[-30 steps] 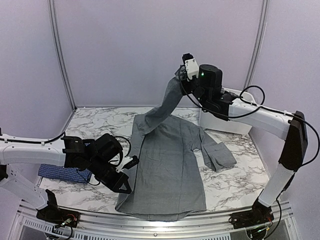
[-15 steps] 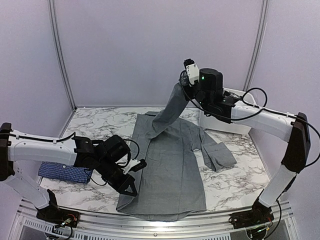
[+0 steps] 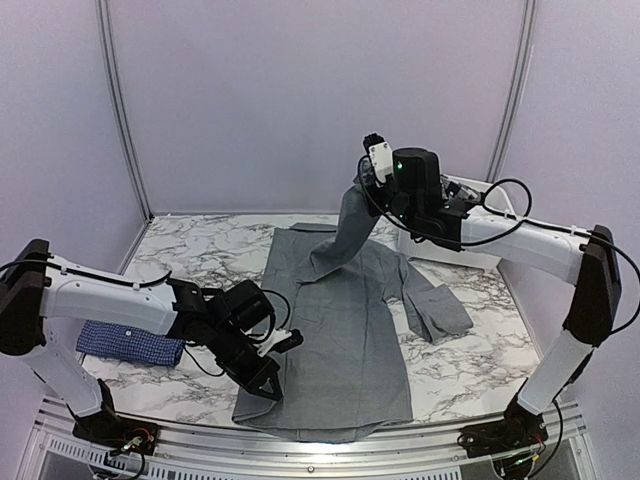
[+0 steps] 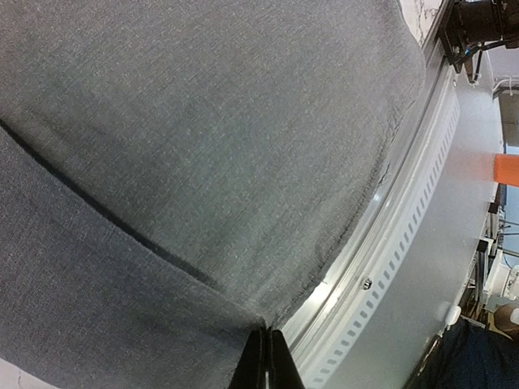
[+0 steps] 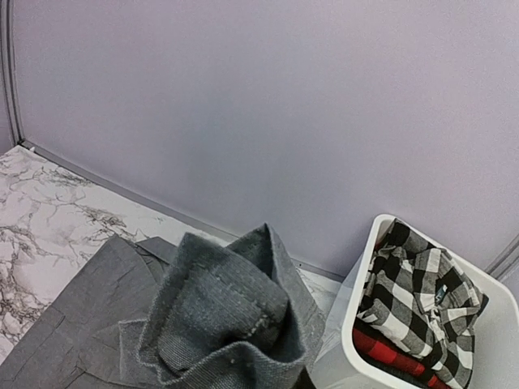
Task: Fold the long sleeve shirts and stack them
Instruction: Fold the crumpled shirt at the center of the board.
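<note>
The plain grey shirt (image 3: pixel 340 320) lies spread on the marble table, hem toward the near rail. My right gripper (image 3: pixel 362 180) is shut on its sleeve cuff (image 5: pixel 227 308) and holds it high above the collar end, the sleeve hanging down. My left gripper (image 3: pixel 268 388) is low at the shirt's near left hem. In the left wrist view its fingers (image 4: pixel 270 356) are shut on the edge of the grey cloth (image 4: pixel 203 162). The dark blue checked shirt (image 3: pixel 125 343) lies folded at the left of the table.
A white bin (image 3: pixel 440 245) stands at the back right, and in the right wrist view its rim (image 5: pixel 365 324) holds plaid cloth (image 5: pixel 413 300). The metal rail (image 4: pixel 389 267) runs just beyond the shirt's hem. The other sleeve (image 3: pixel 440 310) lies folded at the right.
My left gripper has moved right and nearer, onto the shirt's near left hem. My right gripper has come down a little with the sleeve cuff.
</note>
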